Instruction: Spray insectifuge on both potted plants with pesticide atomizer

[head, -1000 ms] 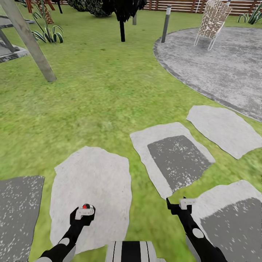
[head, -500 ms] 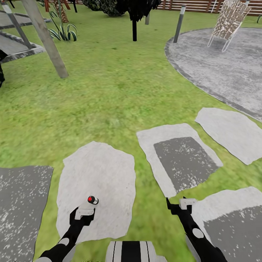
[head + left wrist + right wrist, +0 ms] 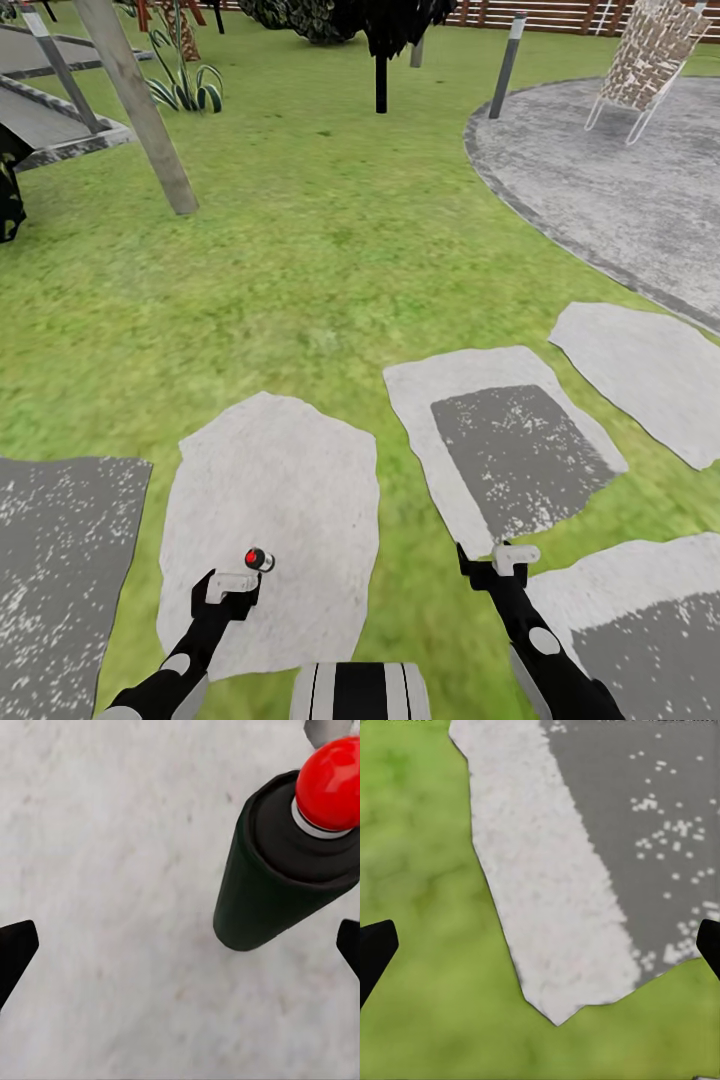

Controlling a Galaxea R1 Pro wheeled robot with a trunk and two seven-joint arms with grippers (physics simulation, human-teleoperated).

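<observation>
Atomizer [image 3: 270,881]: dark canister, red cap, upright on pale stone [image 3: 270,520] just ahead of left gripper [image 3: 180,945]; both grippers' fingers spread, empty; risk: a finger clips it off-centre, toppling it.

Whole head view slid right and slightly down: camera turned left. Woven chair [image 3: 648,62] and patio [image 3: 620,190] shifted toward the right edge; wooden post [image 3: 140,110] moved inward. Small red-capped dark can [image 3: 259,560], first level with left gripper [image 3: 232,583], separated and lay just ahead of it on the pale stepping stone [image 3: 270,500].
</observation>
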